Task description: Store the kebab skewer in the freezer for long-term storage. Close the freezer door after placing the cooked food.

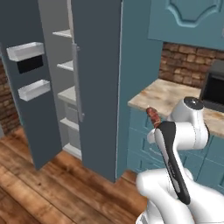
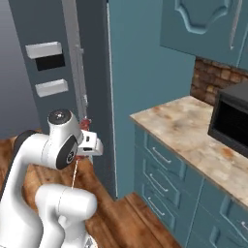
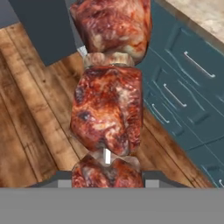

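You have the freezer (image 1: 65, 94) standing open ahead and to the left, its pale grey shelves in plain sight. The freezer door (image 1: 30, 100) is swung wide toward you, its white inner bins (image 1: 34, 89) facing the room and the long grey handle (image 2: 77, 72) of the closed door beside it showing edge-on in the right base view. To the right runs the speckled countertop (image 1: 168, 98) over teal drawers (image 3: 183, 83), with a black-fronted microwave (image 2: 231, 121) sitting on it against the brick wall (image 1: 188, 63). The wooden floor (image 1: 52, 188) lies between you and the fridge unit. The arm is folded in front of the base, and the gripper (image 3: 107, 177) has its jaws clamped on the kebab skewer (image 3: 109, 100), held in the air above the floor beside the drawers, short of the freezer. Its reddish-brown meat chunks stack up right in front of the hand camera.
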